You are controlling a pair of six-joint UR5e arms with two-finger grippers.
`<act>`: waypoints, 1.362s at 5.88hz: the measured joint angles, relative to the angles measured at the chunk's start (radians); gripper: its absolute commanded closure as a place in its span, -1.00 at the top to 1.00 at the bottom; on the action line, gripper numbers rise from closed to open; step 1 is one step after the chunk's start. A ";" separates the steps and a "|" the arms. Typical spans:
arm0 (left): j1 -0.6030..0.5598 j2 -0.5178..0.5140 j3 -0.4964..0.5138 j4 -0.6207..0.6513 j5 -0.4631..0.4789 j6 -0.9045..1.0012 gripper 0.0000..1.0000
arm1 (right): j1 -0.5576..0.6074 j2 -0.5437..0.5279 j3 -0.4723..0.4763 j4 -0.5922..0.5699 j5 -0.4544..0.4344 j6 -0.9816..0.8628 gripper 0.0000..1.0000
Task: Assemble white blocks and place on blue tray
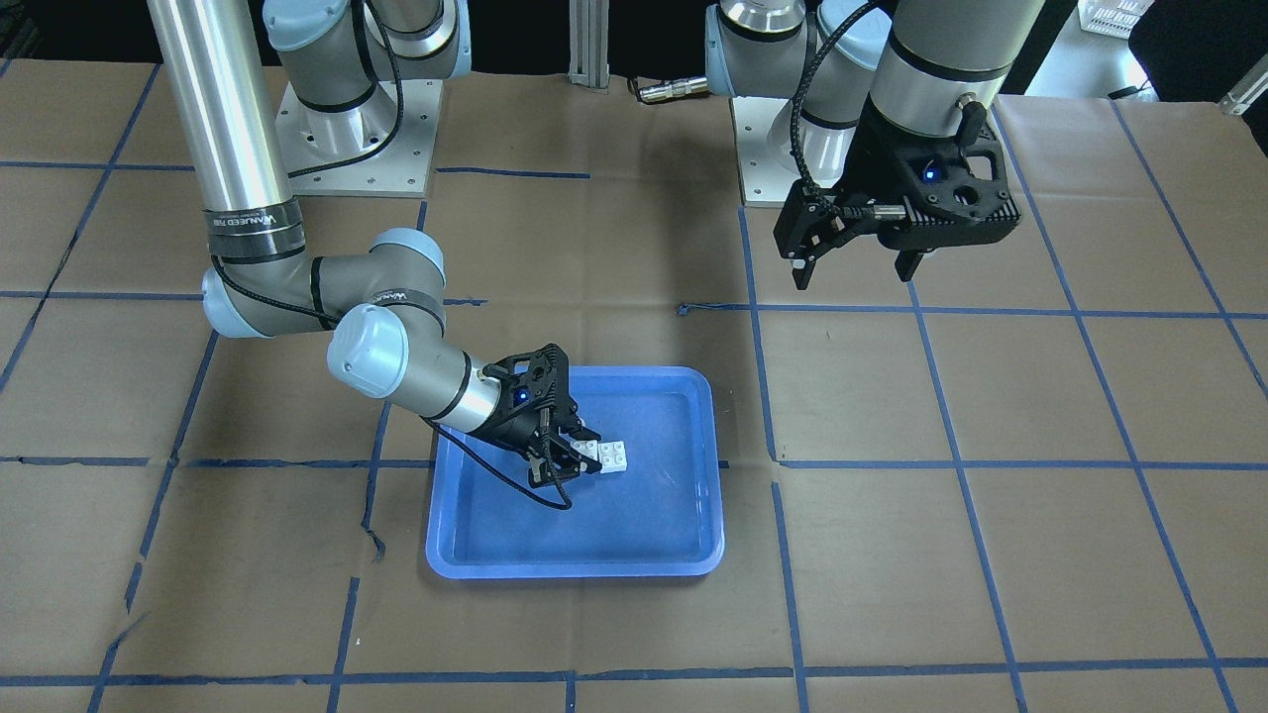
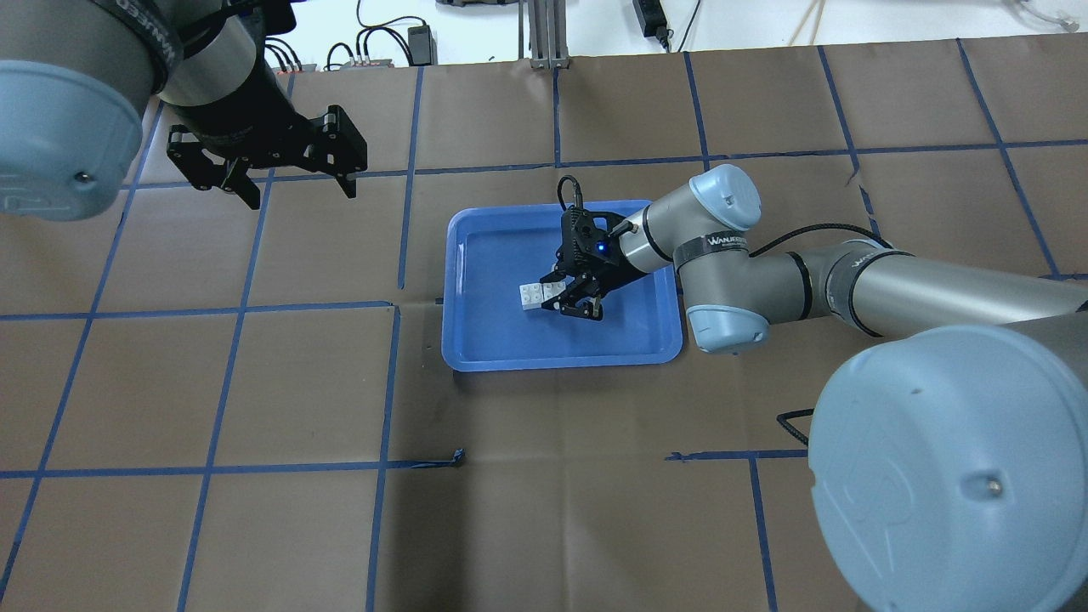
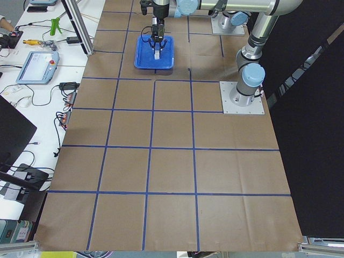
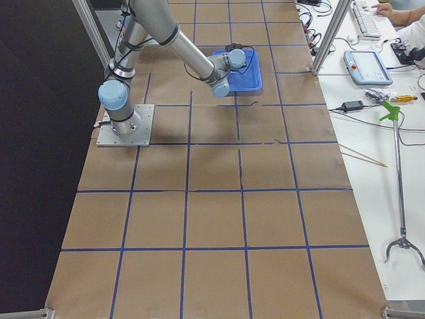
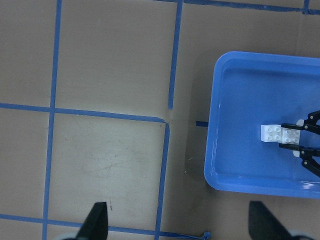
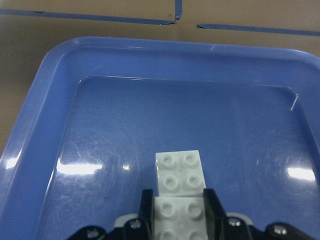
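Note:
The joined white blocks (image 1: 612,457) lie on the bottom of the blue tray (image 1: 575,566), near its middle. My right gripper (image 1: 589,454) reaches into the tray, low and slanted, its jaws closed on the end of the blocks nearest the wrist. The right wrist view shows the blocks (image 6: 179,172) between the fingers (image 6: 146,202), the far half sticking out. My left gripper (image 1: 857,269) is open and empty, high above bare table, well away from the tray. The left wrist view shows the tray (image 5: 215,125) and the blocks (image 5: 274,133) at its right.
Brown paper with blue tape lines covers the table (image 2: 255,408). The two arm bases (image 1: 357,129) stand at the robot's edge. Benches with tools and a pendant (image 3: 37,67) flank the table's far side. A black cable (image 2: 795,425) lies by the right arm.

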 measured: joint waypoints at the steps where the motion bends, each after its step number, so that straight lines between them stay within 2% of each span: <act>1: 0.000 0.000 0.000 0.000 0.000 0.000 0.99 | 0.000 0.000 -0.001 -0.001 0.000 0.000 -0.27; 3: -0.001 0.000 0.000 0.000 0.000 0.000 0.99 | 0.000 0.000 -0.003 -0.003 0.001 -0.001 -0.27; 4: -0.001 0.000 0.000 0.000 0.000 0.000 0.99 | 0.000 0.000 -0.003 -0.002 0.002 -0.001 -0.21; 5: -0.001 0.000 0.000 0.000 0.000 0.000 0.99 | 0.000 0.000 -0.003 -0.002 0.001 -0.001 0.13; 6: 0.000 0.000 0.000 0.000 0.000 0.000 0.99 | 0.000 0.000 -0.003 0.000 0.001 0.000 0.30; 8: 0.000 0.000 0.000 0.000 0.000 0.000 0.99 | 0.000 0.000 -0.003 0.002 0.008 0.001 0.41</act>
